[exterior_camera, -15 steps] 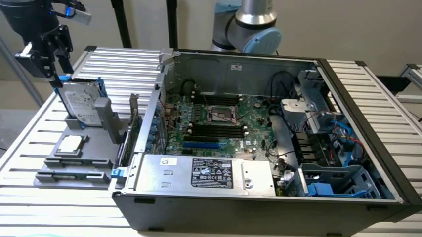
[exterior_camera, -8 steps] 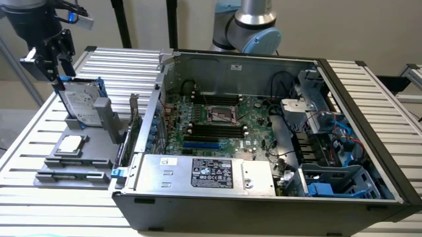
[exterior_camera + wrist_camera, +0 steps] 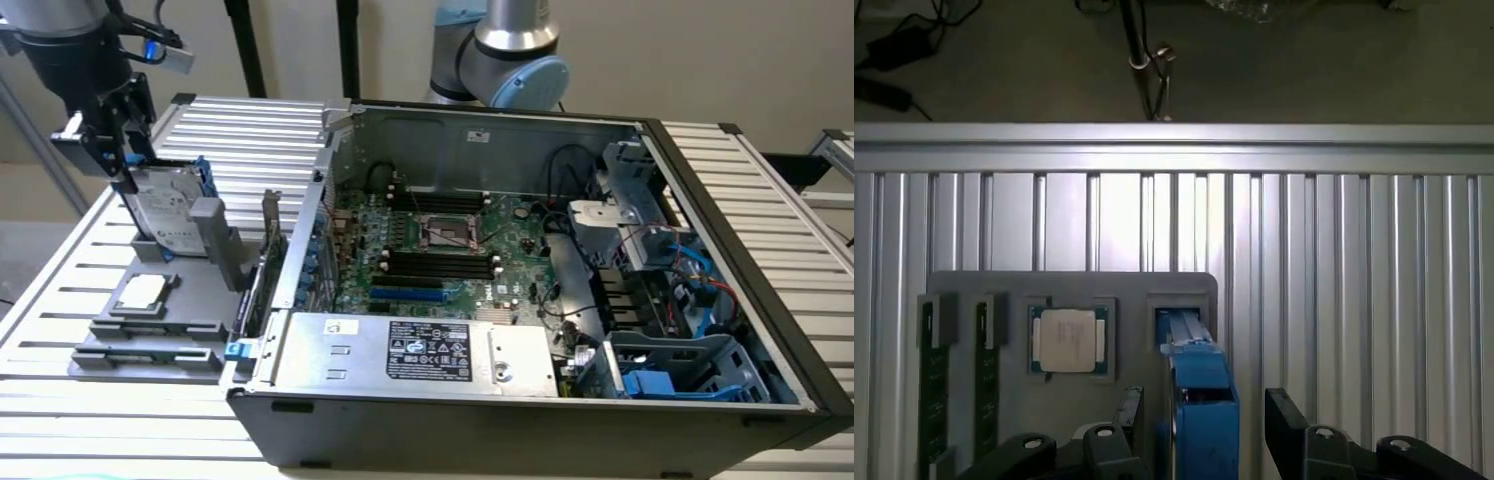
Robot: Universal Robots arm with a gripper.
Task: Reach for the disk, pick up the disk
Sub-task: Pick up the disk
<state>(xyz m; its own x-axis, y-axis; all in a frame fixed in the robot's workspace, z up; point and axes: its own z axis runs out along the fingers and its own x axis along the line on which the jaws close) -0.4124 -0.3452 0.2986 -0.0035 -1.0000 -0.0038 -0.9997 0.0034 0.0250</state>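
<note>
The disk (image 3: pixel 170 212) stands on edge in a slot of the grey tray (image 3: pixel 200 300) at the exterior view's left. It is silver-grey with a white label and a blue carrier around it. My gripper (image 3: pixel 118 165) hangs just over the disk's upper end, open. In the wrist view the disk (image 3: pixel 1202 400) shows as a narrow blue edge running between my two black fingers (image 3: pixel 1128 415), one on each side with a gap to the carrier. Nothing is held.
On the same tray lie a small square silver chip (image 3: pixel 1068 340) and two green memory sticks (image 3: pixel 932 380). To the exterior view's right an open computer case (image 3: pixel 534 250) with a silver labelled box (image 3: pixel 427 352) stands on the slatted metal table (image 3: pixel 254 130).
</note>
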